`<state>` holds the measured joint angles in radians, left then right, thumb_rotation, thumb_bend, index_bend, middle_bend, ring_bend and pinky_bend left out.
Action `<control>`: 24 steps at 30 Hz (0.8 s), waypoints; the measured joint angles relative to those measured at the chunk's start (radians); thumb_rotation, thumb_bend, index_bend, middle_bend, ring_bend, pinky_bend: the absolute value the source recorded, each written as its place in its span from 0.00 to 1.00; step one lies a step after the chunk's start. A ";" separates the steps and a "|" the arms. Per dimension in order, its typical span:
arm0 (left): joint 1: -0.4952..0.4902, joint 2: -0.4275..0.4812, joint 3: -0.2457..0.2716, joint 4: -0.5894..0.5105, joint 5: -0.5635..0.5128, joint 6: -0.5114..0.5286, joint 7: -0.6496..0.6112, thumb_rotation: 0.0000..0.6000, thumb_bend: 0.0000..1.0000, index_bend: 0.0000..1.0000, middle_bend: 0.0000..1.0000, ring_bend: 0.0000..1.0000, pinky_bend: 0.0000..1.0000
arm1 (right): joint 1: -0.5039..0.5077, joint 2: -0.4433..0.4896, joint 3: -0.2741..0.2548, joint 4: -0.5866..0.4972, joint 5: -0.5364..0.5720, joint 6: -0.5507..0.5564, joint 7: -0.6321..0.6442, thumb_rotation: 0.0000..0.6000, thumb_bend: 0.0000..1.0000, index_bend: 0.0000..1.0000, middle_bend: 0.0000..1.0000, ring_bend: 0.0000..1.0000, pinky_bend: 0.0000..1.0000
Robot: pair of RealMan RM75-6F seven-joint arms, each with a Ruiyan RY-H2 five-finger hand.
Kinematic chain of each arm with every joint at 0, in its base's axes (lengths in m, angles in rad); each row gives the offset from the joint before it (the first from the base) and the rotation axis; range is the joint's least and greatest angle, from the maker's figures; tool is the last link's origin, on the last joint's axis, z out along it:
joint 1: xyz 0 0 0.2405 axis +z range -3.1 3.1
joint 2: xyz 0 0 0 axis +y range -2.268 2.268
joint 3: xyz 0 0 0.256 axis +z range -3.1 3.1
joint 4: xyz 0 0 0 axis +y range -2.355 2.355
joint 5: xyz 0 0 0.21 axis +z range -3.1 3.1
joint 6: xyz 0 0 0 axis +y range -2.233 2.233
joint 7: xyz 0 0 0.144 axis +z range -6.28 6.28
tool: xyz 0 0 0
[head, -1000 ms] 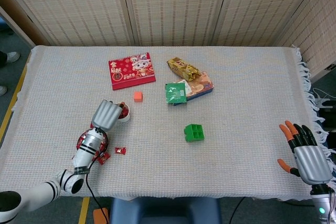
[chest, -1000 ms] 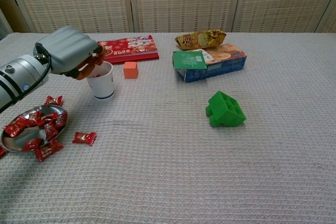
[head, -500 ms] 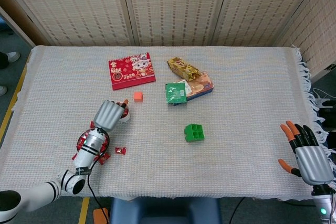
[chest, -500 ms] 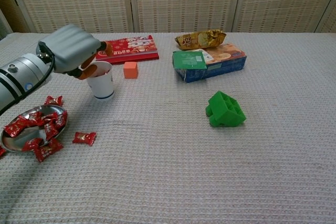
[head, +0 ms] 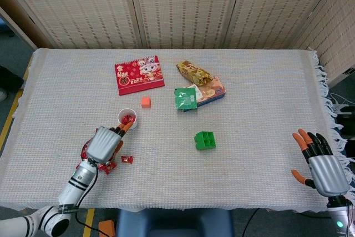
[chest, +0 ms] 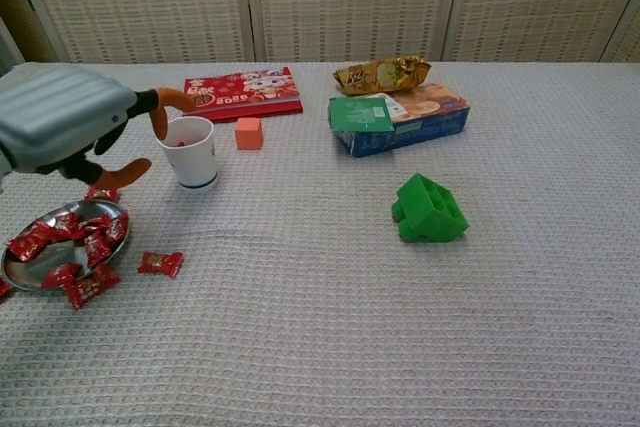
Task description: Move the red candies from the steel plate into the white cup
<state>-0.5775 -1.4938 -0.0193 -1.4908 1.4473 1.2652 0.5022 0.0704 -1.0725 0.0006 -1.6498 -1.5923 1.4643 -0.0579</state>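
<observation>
1. Left hand (chest: 62, 127) has pulled back from the white cup (chest: 192, 151) toward the steel plate (chest: 20, 269), fingers apart, empty.
2. Red candies (chest: 82, 230) mostly sit on the plate; some in the cup, one stray candy (chest: 160, 263) on the cloth.
3. Next grab: descend vertically, pinch a single wrapper.
4. Right hand (head: 323, 165) idle, fingers spread.

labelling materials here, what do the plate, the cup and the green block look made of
Steel plate: shiny metal, its bare rim mirrors light. White cup: matte white, likely paper or thin plastic; unclear which. Green block: smooth, evenly coloured, probably moulded plastic.
</observation>
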 measured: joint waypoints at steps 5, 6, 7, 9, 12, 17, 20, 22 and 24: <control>0.105 0.073 0.138 -0.054 0.074 0.036 -0.042 1.00 0.43 0.13 0.22 0.43 1.00 | 0.001 0.000 -0.012 -0.004 -0.026 0.001 0.000 1.00 0.13 0.00 0.00 0.00 0.00; 0.118 0.078 0.155 -0.049 0.083 0.037 -0.040 1.00 0.42 0.13 0.21 0.38 1.00 | 0.002 0.000 -0.014 -0.004 -0.031 0.001 0.000 1.00 0.13 0.00 0.00 0.00 0.00; 0.128 0.081 0.166 -0.041 0.092 0.039 -0.034 1.00 0.42 0.13 0.20 0.32 1.00 | 0.002 0.000 -0.017 -0.005 -0.036 0.000 -0.001 1.00 0.13 0.00 0.00 0.00 0.00; 0.145 0.078 0.177 -0.013 0.103 0.046 -0.015 1.00 0.42 0.13 0.18 0.34 1.00 | 0.003 0.000 -0.021 -0.006 -0.042 -0.001 -0.003 1.00 0.13 0.00 0.00 0.00 0.00; 0.168 0.054 0.184 0.040 0.119 0.057 0.011 1.00 0.42 0.14 0.18 0.51 1.00 | 0.002 -0.001 -0.025 -0.007 -0.048 0.000 -0.007 1.00 0.13 0.00 0.00 0.00 0.00; 0.184 -0.015 0.183 0.119 0.154 0.053 0.062 1.00 0.41 0.15 0.18 0.66 1.00 | 0.003 -0.003 -0.031 -0.009 -0.058 -0.002 -0.012 1.00 0.13 0.00 0.00 0.00 0.00; 0.181 -0.051 0.170 0.145 0.177 0.046 0.080 1.00 0.41 0.15 0.18 0.68 1.00 | 0.001 -0.002 -0.031 -0.009 -0.056 0.000 -0.012 1.00 0.13 0.00 0.00 0.00 0.00; 0.175 -0.068 0.158 0.154 0.180 0.035 0.085 1.00 0.41 0.15 0.18 0.69 1.00 | 0.000 -0.001 -0.031 -0.008 -0.055 0.001 -0.012 1.00 0.13 0.00 0.00 0.00 0.00; 0.167 -0.086 0.142 0.165 0.177 0.017 0.091 1.00 0.41 0.15 0.18 0.70 1.00 | 0.000 0.000 -0.032 -0.009 -0.056 0.002 -0.010 1.00 0.13 0.00 0.00 0.00 0.00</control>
<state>-0.4107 -1.5799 0.1225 -1.3259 1.6247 1.2820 0.5931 0.0701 -1.0724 -0.0310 -1.6586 -1.6480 1.4667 -0.0679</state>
